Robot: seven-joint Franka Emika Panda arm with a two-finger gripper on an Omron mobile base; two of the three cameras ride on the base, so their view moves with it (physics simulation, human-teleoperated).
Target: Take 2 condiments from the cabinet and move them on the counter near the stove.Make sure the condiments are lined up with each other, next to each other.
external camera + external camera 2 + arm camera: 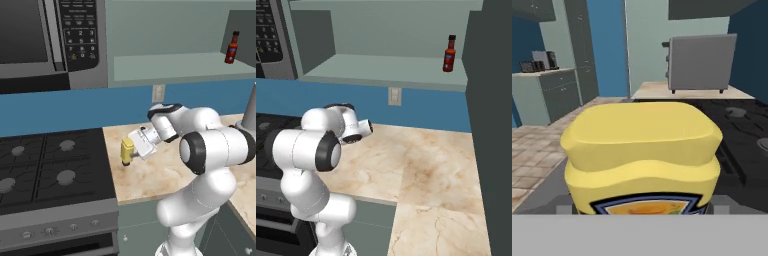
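Observation:
The squat yellow condiment bottle (126, 149) is held cap-down just above the marbled counter (160, 177), just right of the stove (50, 165). My gripper (131, 150) reaches in level from the right, and the bottle sits between its jaws, which look shut on it. The hand view has the yellow bottle (641, 150) very close, its label at the bottom, and my fingertips are hidden. The slim red-brown condiment bottle with a black cap (231, 47) (449, 53) stands on the open cabinet shelf (175, 65) (381, 67) at its right end.
A black-and-silver microwave (50, 40) hangs above the stove. A wall outlet (158, 93) sits on the blue backsplash. A grey upright object (250, 110) stands at the counter's right edge. The counter (426, 165) stretches right to a dark side panel (488, 125).

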